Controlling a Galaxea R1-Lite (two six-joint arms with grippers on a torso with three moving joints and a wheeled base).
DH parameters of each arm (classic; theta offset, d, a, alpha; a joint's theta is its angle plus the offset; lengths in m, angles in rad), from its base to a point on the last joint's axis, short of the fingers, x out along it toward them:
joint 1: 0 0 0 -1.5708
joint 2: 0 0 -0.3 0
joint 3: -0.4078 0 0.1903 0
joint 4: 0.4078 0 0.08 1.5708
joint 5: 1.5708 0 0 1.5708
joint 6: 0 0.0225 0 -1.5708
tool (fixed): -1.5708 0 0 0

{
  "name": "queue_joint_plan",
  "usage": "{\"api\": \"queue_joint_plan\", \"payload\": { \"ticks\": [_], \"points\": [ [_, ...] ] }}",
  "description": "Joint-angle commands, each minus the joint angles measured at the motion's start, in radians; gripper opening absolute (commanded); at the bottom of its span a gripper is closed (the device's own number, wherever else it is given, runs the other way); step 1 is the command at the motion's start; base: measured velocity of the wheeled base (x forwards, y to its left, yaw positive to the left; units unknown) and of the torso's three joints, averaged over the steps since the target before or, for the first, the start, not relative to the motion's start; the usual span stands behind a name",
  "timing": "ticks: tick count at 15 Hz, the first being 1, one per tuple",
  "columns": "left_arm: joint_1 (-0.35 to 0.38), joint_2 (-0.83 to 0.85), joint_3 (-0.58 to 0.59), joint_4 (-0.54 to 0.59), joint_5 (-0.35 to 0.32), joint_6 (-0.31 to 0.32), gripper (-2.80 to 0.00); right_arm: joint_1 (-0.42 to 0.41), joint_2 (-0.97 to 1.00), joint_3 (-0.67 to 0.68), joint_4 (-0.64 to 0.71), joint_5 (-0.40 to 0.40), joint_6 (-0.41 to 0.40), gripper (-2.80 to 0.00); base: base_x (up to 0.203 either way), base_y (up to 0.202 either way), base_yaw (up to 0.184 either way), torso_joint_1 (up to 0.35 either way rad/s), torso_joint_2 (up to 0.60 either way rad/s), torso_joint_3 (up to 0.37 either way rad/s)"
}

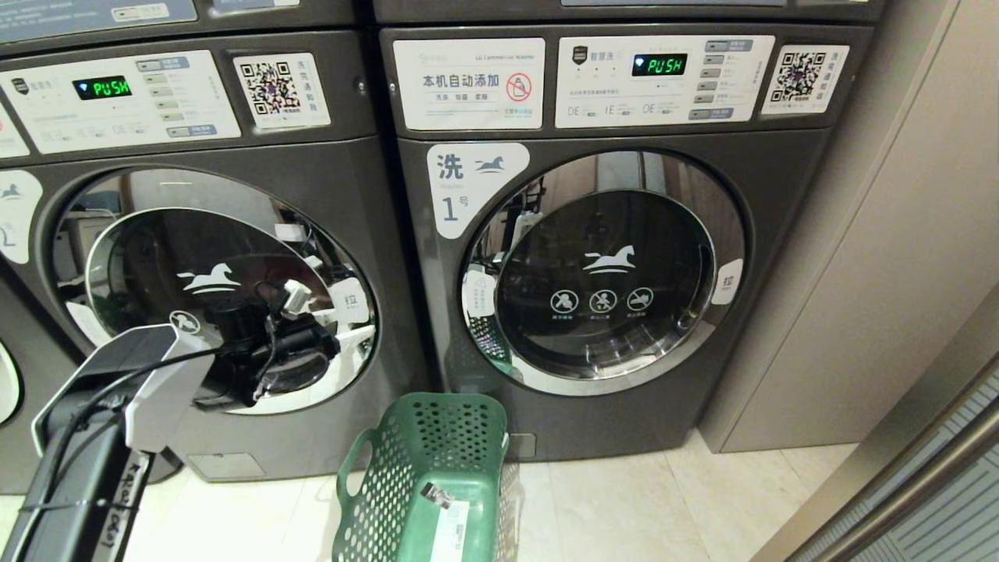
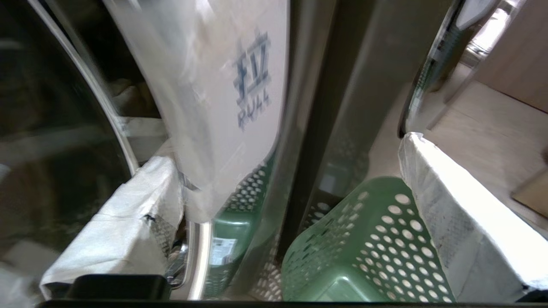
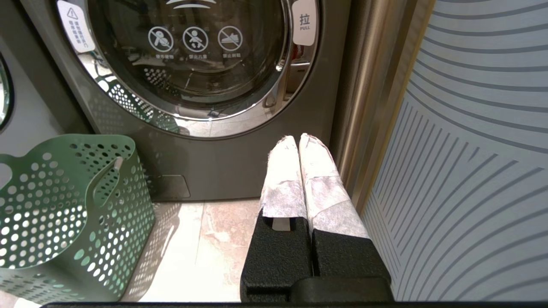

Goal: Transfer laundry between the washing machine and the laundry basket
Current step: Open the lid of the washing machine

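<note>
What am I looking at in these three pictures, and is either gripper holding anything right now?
The wide picture comes from the robot's head; the other two come from cameras on its wrists. Two grey washers stand side by side: the washing machine on the left and the machine labelled 1 on the right, both with doors shut. The green laundry basket stands on the floor between them. The left gripper is open and empty, up at the right edge of the washing machine's door, by the pull label. The right gripper is shut on nothing, parked low beside the machine labelled 1. No laundry shows.
</note>
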Motion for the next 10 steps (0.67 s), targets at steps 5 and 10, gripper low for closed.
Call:
{"api": "queue_joint_plan", "payload": {
  "ticks": [5,10],
  "points": [
    [0.021,0.005,0.004,-0.004,-0.162,-0.007,0.00,0.000,0.000,0.032,-0.001,0.000,0.000,-2.80,0.000,0.000,0.000,0.000,0.00,0.000],
    [0.024,-0.001,-0.005,-0.005,-0.158,-0.007,0.00,0.000,0.000,0.032,-0.001,0.000,0.000,-2.80,0.000,0.000,0.000,0.000,0.00,0.000]
  ]
}}
